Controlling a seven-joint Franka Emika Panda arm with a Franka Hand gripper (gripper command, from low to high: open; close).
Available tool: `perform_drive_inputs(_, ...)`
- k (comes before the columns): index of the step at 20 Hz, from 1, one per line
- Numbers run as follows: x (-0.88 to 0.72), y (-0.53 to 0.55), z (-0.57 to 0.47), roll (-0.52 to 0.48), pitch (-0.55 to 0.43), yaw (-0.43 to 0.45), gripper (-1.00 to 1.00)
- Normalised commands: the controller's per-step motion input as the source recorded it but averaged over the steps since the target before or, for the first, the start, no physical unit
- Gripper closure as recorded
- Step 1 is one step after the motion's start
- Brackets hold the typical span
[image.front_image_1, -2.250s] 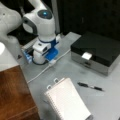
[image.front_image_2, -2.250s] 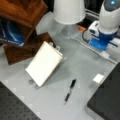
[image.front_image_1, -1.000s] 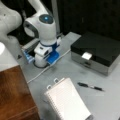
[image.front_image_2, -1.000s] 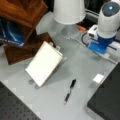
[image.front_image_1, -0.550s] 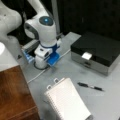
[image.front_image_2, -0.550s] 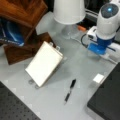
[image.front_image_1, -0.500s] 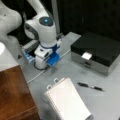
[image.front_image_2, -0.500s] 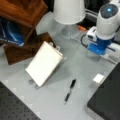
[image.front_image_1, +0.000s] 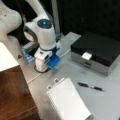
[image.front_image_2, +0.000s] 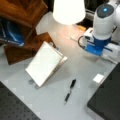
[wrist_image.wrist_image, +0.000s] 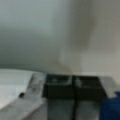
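Black, and not much to look at: a thin black loop of cord (image.front_image_1: 37, 70) fixed to the gripper above the grey tabletop (image.front_image_1: 75, 71), sitting right at the arm's tool end. My white-and-blue gripper (image.front_image_1: 47, 65) is low over the table. In a front view the loop peeks out at about eight o'clock from the gripper, just beside it.

From a front view the same loop (image.front_image_2: 80, 41) curls out at ten o'clock from the gripper (image.front_image_2: 96, 51). It's part of the arm, not something on the table.

On the wrist view the gripper (wrist_image.wrist_image: 73, 86) shows two dark fingers (wrist_image.wrist_image: 58, 87) pressed side by side, pointing straight down at the table. I see nothing between them, so I'm calling it closed and empty.

Working outward in a front view:
- A thin white cable (image.front_image_1: 33, 78) runs off at seven o'clock.
- A blue-and-grey rack (image.front_image_1: 28, 52) sits at ten o'clock, near.
- The black pen with a silver tip (image.front_image_1: 90, 86) lies well apart at four o'clock, with its long axis running roughly three to nine.
- The white spiral notepad (image.front_image_1: 67, 101) is at five o'clock.
- The black-lidded metal box (image.front_image_1: 100, 50) is at two o'clock.
- The brown wooden shelf (image.front_image_1: 12, 95) fills seven to eight o'clock.
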Motion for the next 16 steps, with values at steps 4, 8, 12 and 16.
perform_drive_inputs(4, -0.93, -0.08, -0.35, 0.144, -0.366, 0.009, 1.0)
perform_drive_inputs(8, -0.82, -0.03, -0.23, 0.188, -0.317, -0.041, 1.0)
perform_drive_inputs(12, -0.51, 0.04, -0.01, 0.245, -0.28, -0.098, 1.0)
perform_drive_inputs(16, -0.25, 0.04, 0.11, 0.226, -0.205, -0.114, 1.0)
